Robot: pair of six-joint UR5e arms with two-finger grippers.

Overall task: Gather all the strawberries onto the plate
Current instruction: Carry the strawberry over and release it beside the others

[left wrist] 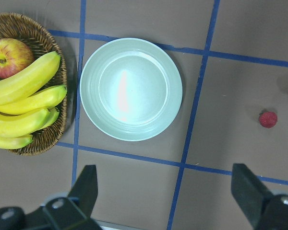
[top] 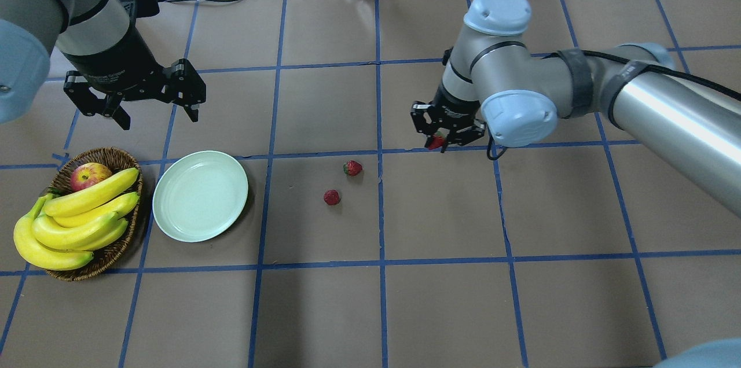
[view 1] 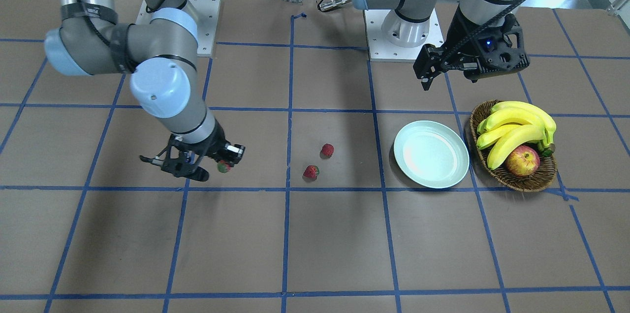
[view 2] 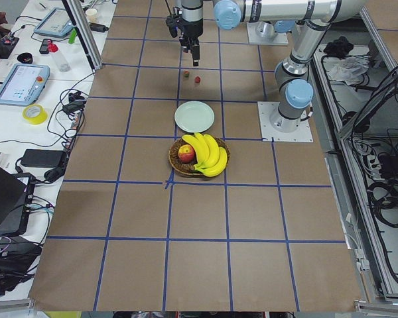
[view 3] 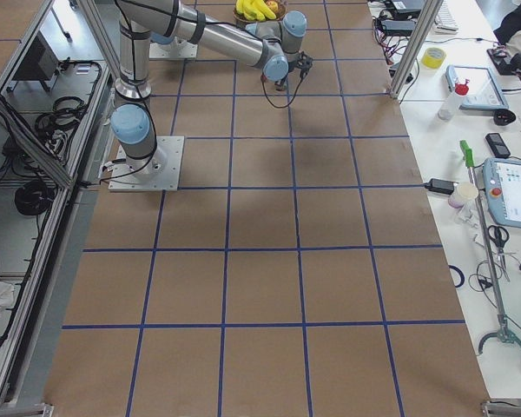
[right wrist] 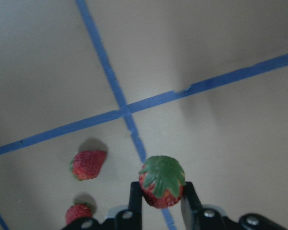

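Observation:
My right gripper (top: 438,141) is shut on one strawberry (right wrist: 162,182), green cap up, and holds it well above the table; it also shows in the front view (view 1: 224,167). Two more strawberries lie on the brown table between this gripper and the plate, one (top: 352,168) nearer the gripper and one (top: 332,197) nearer the plate. The pale mint plate (top: 200,195) is empty and also shows in the left wrist view (left wrist: 131,89). My left gripper (top: 159,119) is open and empty, hovering above the table just behind the plate.
A brown wicker basket (top: 110,154) with bananas (top: 75,220) and a red-yellow apple (top: 90,175) stands right beside the plate on its outer side. Blue tape lines grid the table.

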